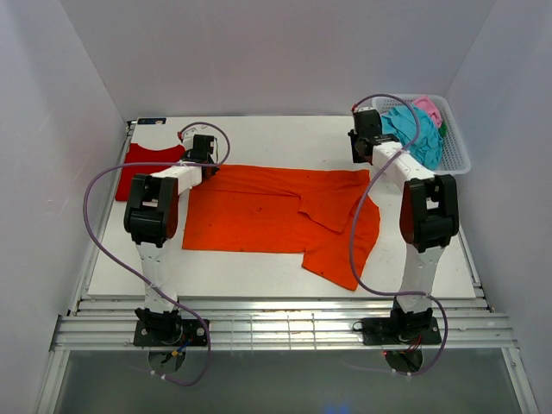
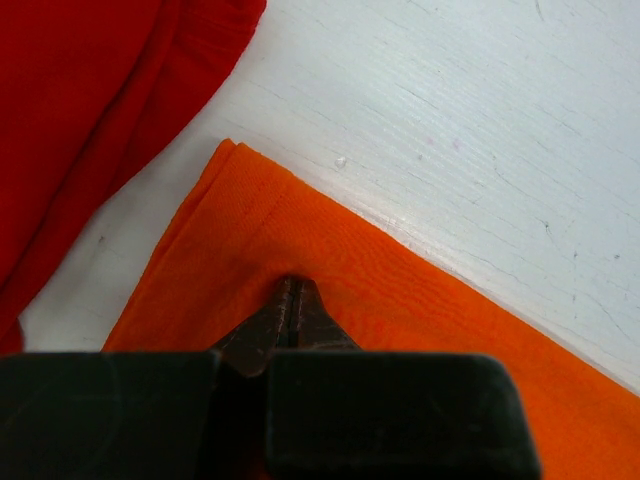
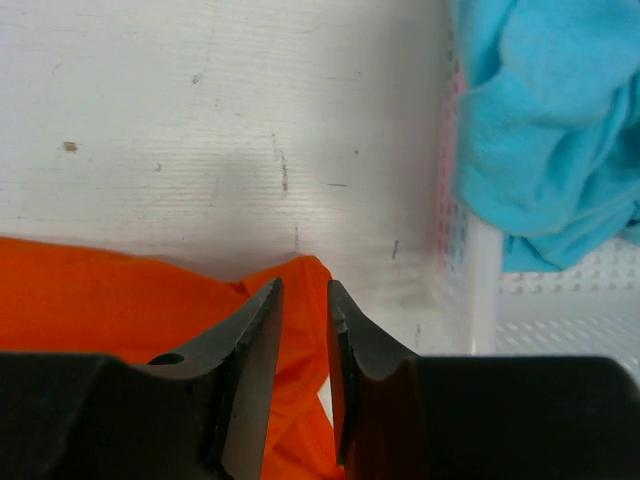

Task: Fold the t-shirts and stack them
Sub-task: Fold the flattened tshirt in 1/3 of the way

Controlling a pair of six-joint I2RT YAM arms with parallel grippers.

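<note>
A bright orange t-shirt [image 1: 259, 207] lies spread across the middle of the table, its right side folded over at a slant. My left gripper [image 1: 205, 161] is at its back left corner. In the left wrist view the gripper [image 2: 295, 283] is shut, its tips pressed into the orange cloth [image 2: 400, 290]. My right gripper [image 1: 363, 153] is at the back right corner. Its jaws [image 3: 305, 285] stand open, with a peak of orange cloth [image 3: 300, 275] on the table below them. A deep red t-shirt [image 1: 142, 168] lies folded at the back left, next to the orange corner [image 2: 80, 100].
A white lattice basket [image 1: 461, 164] stands at the back right, close to my right gripper, its wall [image 3: 480, 280] just right of the fingers. It holds a teal shirt [image 1: 414, 134] [image 3: 540, 130] and a pink one [image 1: 429, 108]. Grey walls enclose the table.
</note>
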